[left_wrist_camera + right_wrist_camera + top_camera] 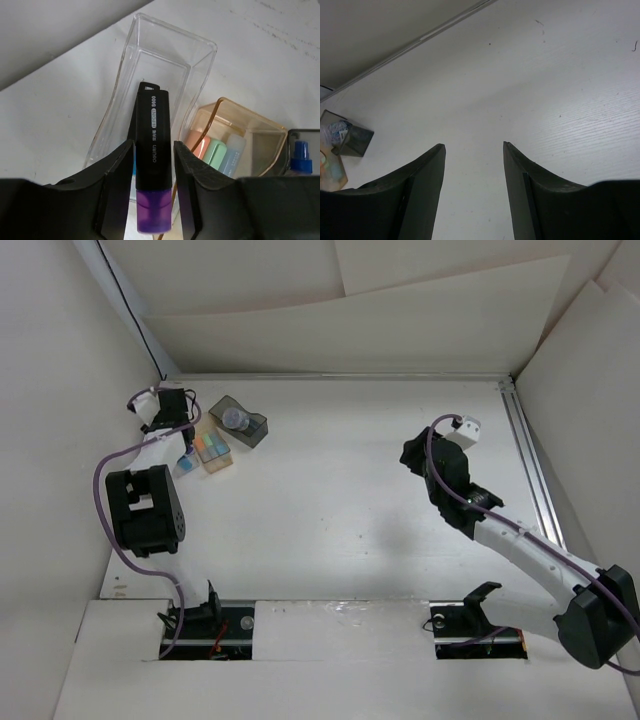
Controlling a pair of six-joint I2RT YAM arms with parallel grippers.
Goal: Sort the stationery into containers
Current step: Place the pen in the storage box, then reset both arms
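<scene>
- The left pincer (pixel 153 146) has the black marker (pixel 154 120) between its jaws; whether they pinch it or merely flank it cannot be told.
- The marker's far end pokes into the clear box (pixel 165 55), at twelve o'clock of the pincer.
- The marker looks light, stiff and slick, and is best gripped mid-barrel.
- The right pincer (pixel 474 146) hangs spread and empty.

Top external: fixed high above and behind the arm bases, looking down over the whole table (pixel 330 500) to the far wall; left wrist: very near, looking past the left gripper (pixel 154 144) at the clear box (pixel 165 55), far left; right wrist: low over the table, past the right gripper (pixel 473 145), facing far and left; shared by all three: amber box (pixel 213 452), dark grey box (pixel 240 422).
</scene>
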